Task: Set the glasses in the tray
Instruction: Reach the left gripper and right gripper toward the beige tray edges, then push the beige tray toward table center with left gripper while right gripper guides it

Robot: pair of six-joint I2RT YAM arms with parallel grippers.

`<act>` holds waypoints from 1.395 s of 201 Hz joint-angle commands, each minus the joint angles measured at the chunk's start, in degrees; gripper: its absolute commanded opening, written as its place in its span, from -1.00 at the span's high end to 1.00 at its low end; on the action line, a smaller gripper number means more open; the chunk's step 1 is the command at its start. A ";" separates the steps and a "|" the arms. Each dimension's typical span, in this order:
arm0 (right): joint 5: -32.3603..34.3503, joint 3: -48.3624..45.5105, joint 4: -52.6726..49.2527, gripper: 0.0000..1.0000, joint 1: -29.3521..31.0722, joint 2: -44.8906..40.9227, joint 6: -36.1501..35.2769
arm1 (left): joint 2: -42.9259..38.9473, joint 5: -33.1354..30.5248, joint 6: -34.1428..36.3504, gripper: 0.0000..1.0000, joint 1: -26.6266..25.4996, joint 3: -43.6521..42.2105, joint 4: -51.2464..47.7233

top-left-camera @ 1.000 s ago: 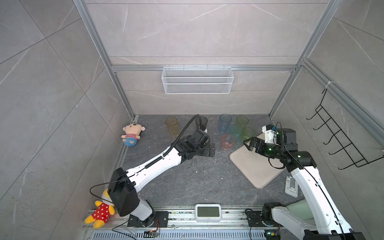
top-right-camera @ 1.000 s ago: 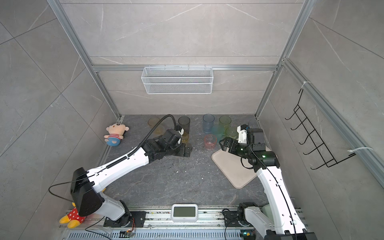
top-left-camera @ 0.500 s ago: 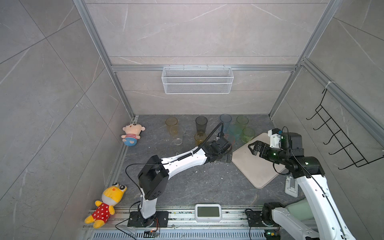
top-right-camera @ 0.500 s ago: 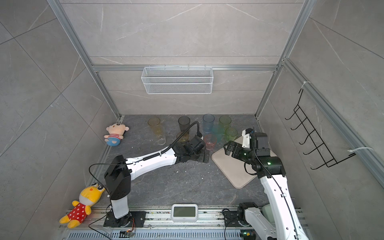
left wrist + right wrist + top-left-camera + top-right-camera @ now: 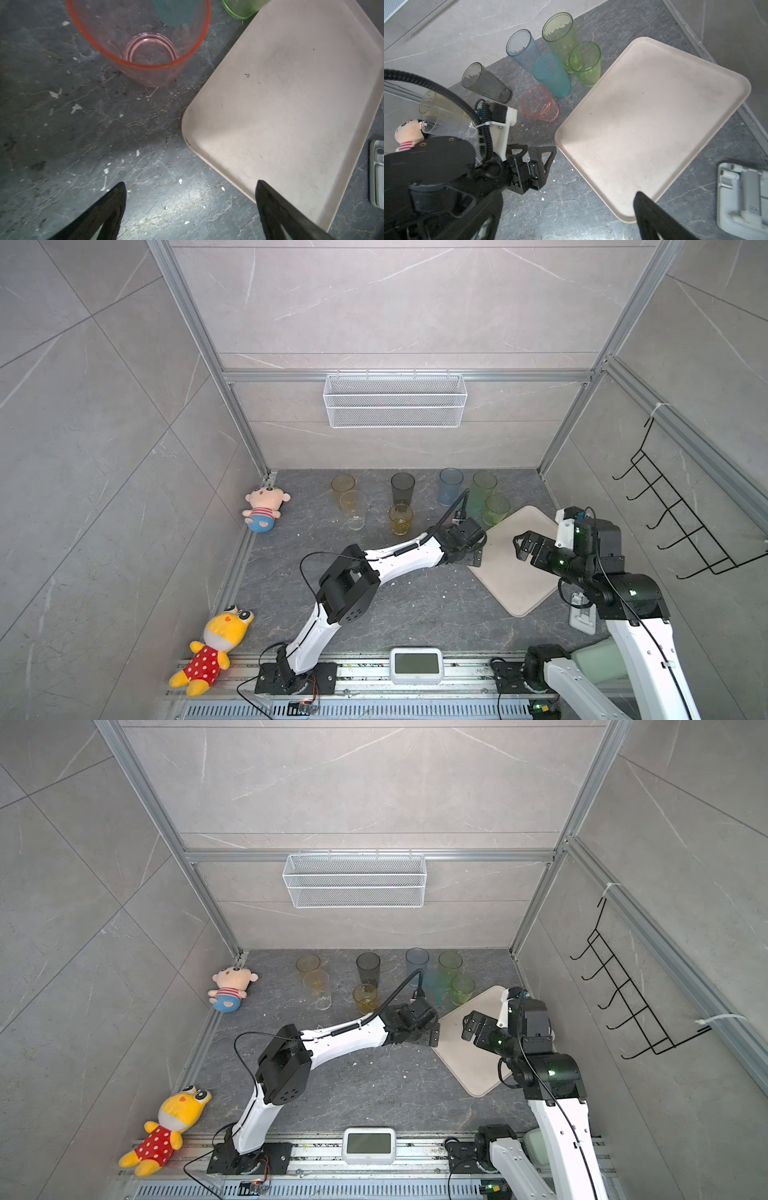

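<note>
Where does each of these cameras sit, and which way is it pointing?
Both top views: high above the front edge, looking down at the glasses, the tray and both arms.
Left wrist: on the left arm, looking down past its own open jaws at the pink glass and a tray corner.
Right wrist: on the right arm, looking over the tray at the glasses and the left arm; both own jaws show.
Shared: both wrist views catch the pink glass and the tray.

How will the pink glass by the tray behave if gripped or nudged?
The pink glass looks like thin translucent plastic: probably light, flexing slightly when squeezed. Its base is narrower than its rim, so a high nudge may tip it. Smooth tapered walls might slip.
</note>
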 commanded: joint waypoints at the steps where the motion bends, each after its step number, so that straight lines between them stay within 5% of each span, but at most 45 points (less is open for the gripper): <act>1: 1.70 1.60 -1.92 -0.99 0.29 -1.35 0.12 | 2.96 -0.89 -1.56 -0.91 -1.53 4.43 -2.83; 109: 0.57 2.67 -3.25 -0.99 0.32 -1.29 0.27 | 16.48 0.17 -3.18 -0.63 -5.99 18.11 -11.51; 280: -0.60 2.00 -3.07 -0.99 0.26 -0.61 0.94 | 6.64 -1.98 -5.46 0.25 -3.26 2.20 -11.30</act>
